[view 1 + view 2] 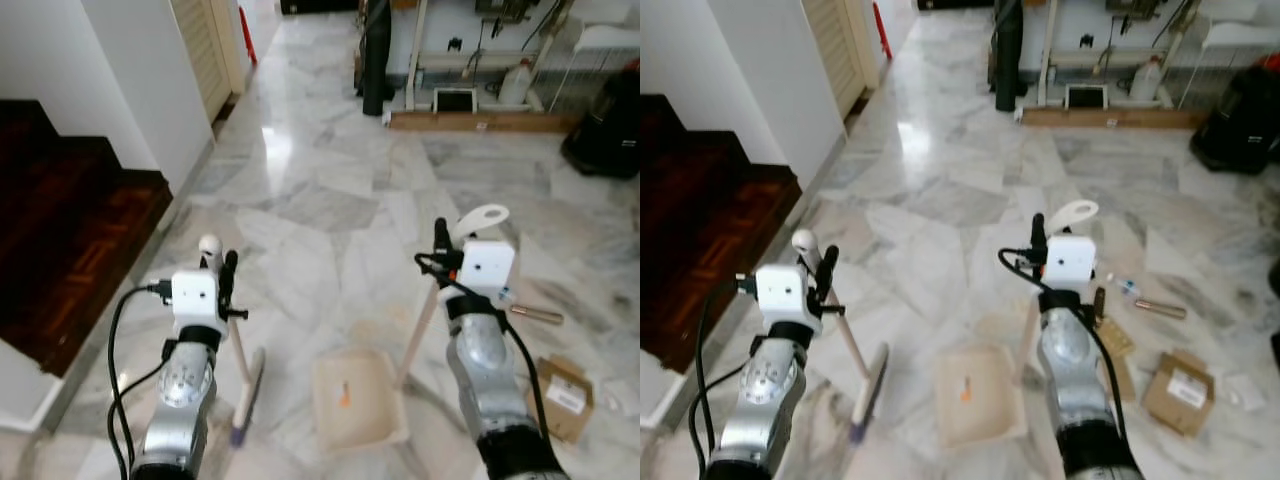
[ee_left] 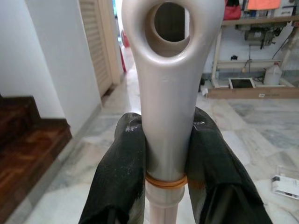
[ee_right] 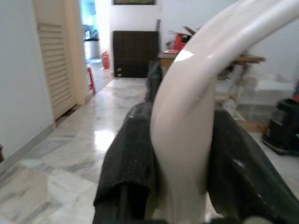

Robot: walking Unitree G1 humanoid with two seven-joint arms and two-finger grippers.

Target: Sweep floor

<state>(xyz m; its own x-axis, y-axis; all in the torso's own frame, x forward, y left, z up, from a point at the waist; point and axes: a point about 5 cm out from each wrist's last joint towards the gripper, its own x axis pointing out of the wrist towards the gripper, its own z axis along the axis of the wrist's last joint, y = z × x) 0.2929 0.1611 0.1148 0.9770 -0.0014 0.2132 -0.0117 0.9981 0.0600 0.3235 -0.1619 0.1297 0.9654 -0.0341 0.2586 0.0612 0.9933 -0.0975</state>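
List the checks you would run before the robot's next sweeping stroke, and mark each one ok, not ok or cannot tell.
1. Left gripper shut on the broom handle: ok.
2. Right gripper shut on the dustpan handle: ok.
3. Broom head down on the marble floor: ok.
4. Dustpan resting flat, mouth toward the broom: cannot tell.
5. Litter waiting to the robot's right, cardboard box and a small brown tube: ok.
6. Orange scrap already in the pan: ok.
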